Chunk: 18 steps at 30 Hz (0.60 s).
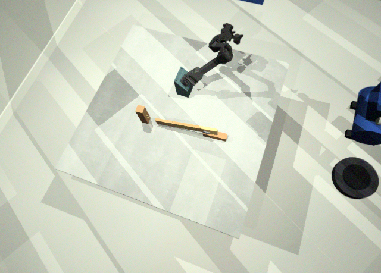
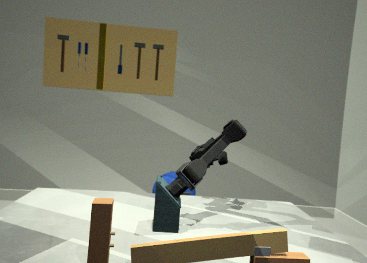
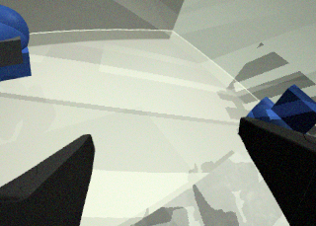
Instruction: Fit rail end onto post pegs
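The long wooden rail (image 1: 181, 125) (image 2: 189, 248) lies with its near end low on the table and its far end raised in the bracket (image 2: 262, 251) on the low footboard block (image 1: 219, 137) (image 2: 284, 258). The short wooden post (image 1: 142, 113) (image 2: 100, 227) stands upright left of the rail's near end, with a gap between them. Two pegs stick out of the post toward the rail, an upper peg (image 2: 112, 233) and a lower peg (image 2: 111, 245). My gripper (image 3: 168, 134) is wide open and empty, high up and far behind the rail. The rail's end holes are hidden.
The arm stands on a dark teal base (image 1: 183, 87) (image 2: 166, 212) behind the rail. Blue objects stand beyond the table at the right (image 1: 367, 116), with a round black disc (image 1: 355, 177) near them. A tool board (image 2: 110, 55) hangs on the back wall.
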Each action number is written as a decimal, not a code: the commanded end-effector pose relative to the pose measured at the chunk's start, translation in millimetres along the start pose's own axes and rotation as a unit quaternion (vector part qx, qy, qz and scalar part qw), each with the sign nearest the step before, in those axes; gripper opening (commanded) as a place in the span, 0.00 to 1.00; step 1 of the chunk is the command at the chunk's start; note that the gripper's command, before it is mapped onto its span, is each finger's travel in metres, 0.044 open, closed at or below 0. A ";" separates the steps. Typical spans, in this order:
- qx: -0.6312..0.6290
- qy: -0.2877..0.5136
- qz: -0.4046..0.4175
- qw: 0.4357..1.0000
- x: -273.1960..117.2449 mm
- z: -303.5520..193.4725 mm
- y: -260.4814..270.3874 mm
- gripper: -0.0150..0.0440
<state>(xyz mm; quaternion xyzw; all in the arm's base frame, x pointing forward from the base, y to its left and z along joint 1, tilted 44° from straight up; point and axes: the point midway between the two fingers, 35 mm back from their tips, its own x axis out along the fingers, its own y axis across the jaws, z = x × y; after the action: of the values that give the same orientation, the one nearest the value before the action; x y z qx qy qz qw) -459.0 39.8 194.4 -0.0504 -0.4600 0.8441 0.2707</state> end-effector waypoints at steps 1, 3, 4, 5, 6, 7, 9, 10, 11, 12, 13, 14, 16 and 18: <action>-0.001 -0.002 0.003 1.000 -0.8 1.6 1.7 0.98; -0.013 -0.019 0.026 0.999 -7.6 14.8 15.3 1.00; -0.021 -0.032 0.044 0.998 -13.3 24.5 25.4 1.00; -0.030 -0.045 0.061 0.997 -19.5 34.1 35.3 1.00; -0.039 -0.059 0.078 0.994 -26.3 43.5 45.2 1.00; -0.048 -0.073 0.094 0.992 -33.6 52.8 54.8 1.00; -0.065 -0.101 0.127 0.985 -49.6 70.9 73.6 1.00; -0.074 -0.115 0.142 0.980 -58.3 79.6 82.8 1.00; -0.085 -0.131 0.159 0.975 -68.1 89.1 92.2 1.00; -0.096 -0.149 0.176 0.968 -79.4 99.0 102.2 1.00; -0.107 -0.167 0.193 0.961 -91.3 108.6 112.0 1.00; -0.118 -0.185 0.210 0.953 -103.9 117.8 121.4 1.00; -0.140 -0.221 0.242 0.934 -130.6 135.1 139.1 1.00; -0.161 -0.258 0.272 0.913 -159.5 150.7 155.4 1.00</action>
<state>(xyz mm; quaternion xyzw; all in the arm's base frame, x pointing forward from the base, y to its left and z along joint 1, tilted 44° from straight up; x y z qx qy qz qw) -454.9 -167.9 141.1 -0.0188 -0.5864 0.8090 -0.0350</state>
